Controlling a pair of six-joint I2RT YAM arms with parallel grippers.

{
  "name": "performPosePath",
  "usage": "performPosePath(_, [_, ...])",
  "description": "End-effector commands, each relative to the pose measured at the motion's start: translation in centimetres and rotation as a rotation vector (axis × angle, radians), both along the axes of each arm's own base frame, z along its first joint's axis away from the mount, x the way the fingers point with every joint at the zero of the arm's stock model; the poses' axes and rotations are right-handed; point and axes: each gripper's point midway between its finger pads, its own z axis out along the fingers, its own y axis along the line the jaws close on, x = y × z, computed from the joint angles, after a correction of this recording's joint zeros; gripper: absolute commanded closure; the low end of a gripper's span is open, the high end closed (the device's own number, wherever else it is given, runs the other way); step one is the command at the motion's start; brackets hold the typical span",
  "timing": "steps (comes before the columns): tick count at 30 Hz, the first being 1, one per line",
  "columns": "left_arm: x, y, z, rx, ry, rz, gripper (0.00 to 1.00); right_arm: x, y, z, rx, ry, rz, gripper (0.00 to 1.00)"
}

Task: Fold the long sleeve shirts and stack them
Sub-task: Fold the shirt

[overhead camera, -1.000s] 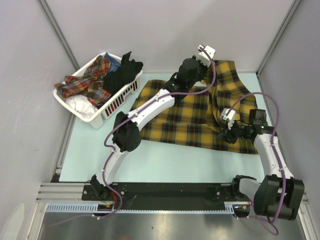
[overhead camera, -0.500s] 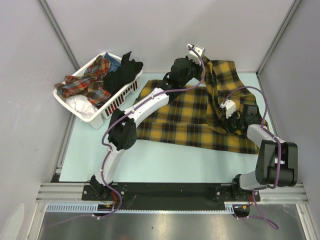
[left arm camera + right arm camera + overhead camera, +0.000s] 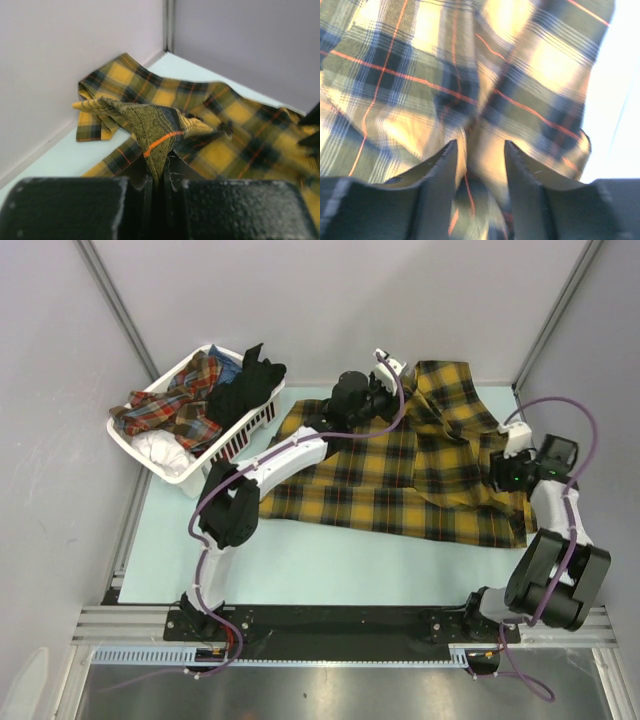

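A mustard-yellow and black plaid long sleeve shirt point(image 3: 380, 470) lies spread across the back right of the table. My left gripper point(image 3: 395, 392) is at the shirt's far edge and is shut on a peaked fold of the cloth point(image 3: 155, 127), which it holds high above the table. The jaws pinch that fold at its base point(image 3: 161, 167). My right gripper point(image 3: 500, 470) is over the shirt's right side near the table edge. Its fingers point(image 3: 481, 150) stand apart with a loose, blurred ridge of plaid cloth point(image 3: 420, 90) between them.
A white slatted basket point(image 3: 225, 455) stands at the back left, holding a red plaid garment point(image 3: 175, 405), black cloth point(image 3: 245, 385) and white cloth point(image 3: 160, 450). Grey walls close the back and both sides. Bare pale table point(image 3: 300, 560) lies in front of the shirt.
My right arm has swung out to the right edge of the shirt and its jaws have parted. The left gripper moved a little toward the front of the table with its fold. The shirt's right part has spread flatter.
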Motion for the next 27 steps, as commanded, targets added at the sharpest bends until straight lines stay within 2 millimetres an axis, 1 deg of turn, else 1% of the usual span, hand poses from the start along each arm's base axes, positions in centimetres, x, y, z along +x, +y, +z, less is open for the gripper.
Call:
performPosePath(1, [-2.9,1.1,5.1,-0.006,-0.152,-0.108,0.94,-4.4,-1.2,2.8,0.070,0.079,-0.018,0.50])
performPosePath(2, [-3.1,1.2,4.2,0.014,-0.148,-0.122,0.94,-6.1,-1.3,2.3,0.095,0.137,-0.037,0.48])
performPosePath(4, [-3.6,1.3,4.4,0.031,-0.167,-0.138,0.94,-8.1,-3.0,1.7,0.092,0.189,-0.094,0.48])
performPosePath(5, [-3.6,1.4,4.2,0.036,-0.162,-0.138,0.93,-9.5,-3.0,1.2,0.109,0.238,-0.111,0.49])
performPosePath(6, [-3.6,1.4,4.2,0.044,-0.168,-0.145,0.93,-10.6,-3.9,0.5,0.113,0.275,-0.150,0.49])
performPosePath(8, [-4.0,1.3,3.9,0.055,-0.167,-0.161,0.93,-11.9,-4.4,-0.6,0.110,0.323,-0.166,0.50])
performPosePath(10, [-4.7,1.1,3.9,0.066,-0.186,-0.215,0.94,-13.1,-5.0,-2.3,0.109,0.384,-0.193,0.50])
performPosePath(12, [-5.0,0.8,3.5,0.074,-0.186,-0.240,0.93,-13.8,-5.3,-3.7,0.127,0.433,-0.203,0.50])
performPosePath(13, [-5.2,0.7,3.1,0.079,-0.182,-0.259,0.93,-14.2,-5.5,-4.3,0.137,0.455,-0.212,0.52])
performPosePath(18, [-4.9,1.0,2.3,0.090,-0.178,-0.281,0.92,-15.5,-7.5,-6.4,0.137,0.499,-0.265,0.52])
performPosePath(20, [-4.9,1.2,1.7,0.091,-0.163,-0.306,0.91,-15.4,-8.2,-7.0,0.132,0.492,-0.279,0.51])
performPosePath(23, [-5.2,1.4,1.4,0.092,-0.153,-0.348,0.91,-14.8,-8.6,-7.2,0.144,0.477,-0.284,0.51])
performPosePath(26, [-5.2,1.5,1.0,0.103,-0.153,-0.359,0.90,-14.0,-8.3,-6.9,0.179,0.464,-0.283,0.53])
performPosePath(27, [-5.3,1.5,1.0,0.108,-0.153,-0.361,0.91,-13.4,-8.4,-6.3,0.185,0.442,-0.276,0.54])
